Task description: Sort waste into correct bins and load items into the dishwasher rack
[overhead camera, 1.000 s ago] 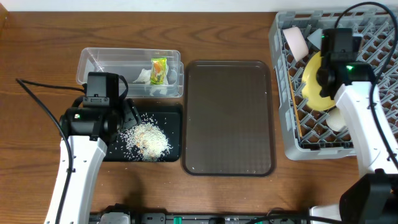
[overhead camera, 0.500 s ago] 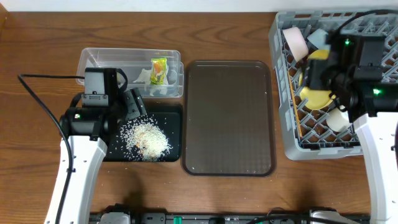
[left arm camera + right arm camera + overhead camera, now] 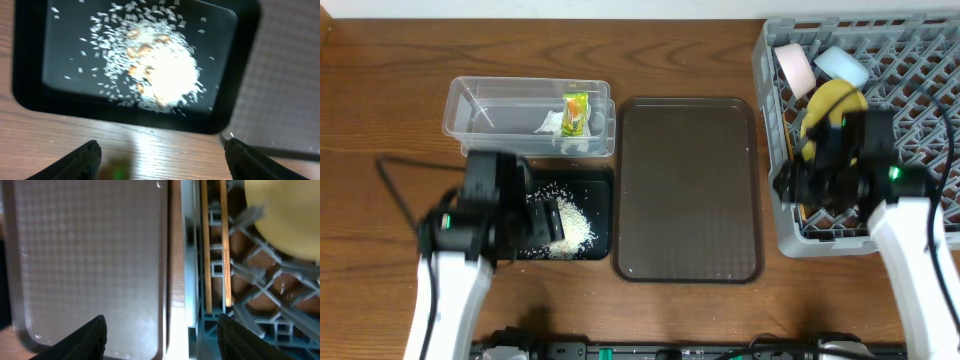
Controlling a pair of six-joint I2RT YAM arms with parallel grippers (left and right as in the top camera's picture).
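Note:
Loose rice (image 3: 570,228) (image 3: 160,70) lies heaped in the black tray (image 3: 595,190) (image 3: 30,60). My left gripper (image 3: 542,222) (image 3: 162,160) hovers open over that tray's near edge with nothing between its fingers. The clear tub (image 3: 480,105) holds the green-and-orange wrapper (image 3: 576,112) and a white paper scrap (image 3: 552,123). In the grey dishwasher rack (image 3: 920,60) (image 3: 192,280) stand the yellow plate (image 3: 830,105) (image 3: 285,220), a light blue bowl (image 3: 840,65) and a pale bowl (image 3: 795,68). Two chopsticks (image 3: 206,245) lie along its left wall. My right gripper (image 3: 798,185) (image 3: 162,337) is open and empty above that wall.
A large brown serving tray (image 3: 688,190) (image 3: 85,255) lies bare between the black tray and the rack, its right rim just under my right gripper. Bare wooden table (image 3: 380,80) surrounds everything.
My left arm has moved toward the front edge, over the rice tray. My right arm has drawn away from the yellow plate to the rack's left wall; the plate stays in the rack.

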